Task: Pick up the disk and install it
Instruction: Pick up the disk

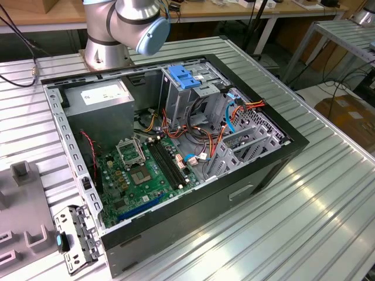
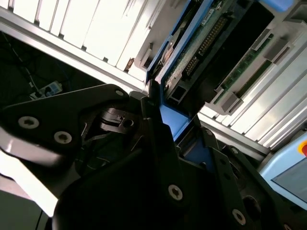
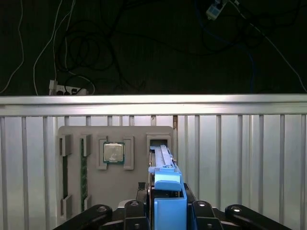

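In the exterior view, the open computer case (image 1: 234, 193) lies on the tabletop (image 1: 328, 228). In the second wrist view, the tool (image 2: 173, 116) is clamped on the disk (image 2: 204, 40) by its blue rail. In the first wrist view, the disk stands edge-on at the grey fixture (image 3: 96, 191). It is probably stiff, dense and shock-sensitive, so the rail edges are the safest place to hold it.

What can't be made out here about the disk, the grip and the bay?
- The disk label: edge-on in the first wrist view, largely covered by the gripper in the second wrist view.
- Whether the disk's far end sits in the grey tray slot: the disk itself hides it, first wrist view.
- Inside the drive bay: screened by blue latch and cables, exterior view.
- The arm: cut by the exterior view's top edge.
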`<state>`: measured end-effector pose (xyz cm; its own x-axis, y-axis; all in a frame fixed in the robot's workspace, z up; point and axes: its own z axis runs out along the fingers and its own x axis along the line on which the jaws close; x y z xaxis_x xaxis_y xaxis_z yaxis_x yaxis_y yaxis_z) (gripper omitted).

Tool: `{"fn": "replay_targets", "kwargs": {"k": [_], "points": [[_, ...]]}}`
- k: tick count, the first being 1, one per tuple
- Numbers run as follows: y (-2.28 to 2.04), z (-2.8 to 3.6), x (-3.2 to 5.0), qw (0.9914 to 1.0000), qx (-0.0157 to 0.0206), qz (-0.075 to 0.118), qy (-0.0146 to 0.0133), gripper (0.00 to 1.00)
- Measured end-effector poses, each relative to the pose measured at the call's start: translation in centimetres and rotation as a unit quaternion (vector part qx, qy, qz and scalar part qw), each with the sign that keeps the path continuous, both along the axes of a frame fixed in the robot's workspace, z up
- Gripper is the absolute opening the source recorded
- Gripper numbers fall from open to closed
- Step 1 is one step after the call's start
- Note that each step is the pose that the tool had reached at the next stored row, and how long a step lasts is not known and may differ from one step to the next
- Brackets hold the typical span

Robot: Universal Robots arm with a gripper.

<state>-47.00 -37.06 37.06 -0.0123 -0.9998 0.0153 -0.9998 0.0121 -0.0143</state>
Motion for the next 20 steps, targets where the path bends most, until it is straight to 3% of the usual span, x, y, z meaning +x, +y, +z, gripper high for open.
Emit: {"fn": "replay_targets", "kwargs": {"k": [9,18,20], "points": [[0.00,2.15,0.00,1.00000,0.0001,0.000,-0.0001,0.37],[0.00,3.14,0.00,1.00000,0.0000,0.000,0.0000,0.37],[0.00,3.70,0.00,1.00000,0.0000,0.000,-0.0001,0.37]]}}
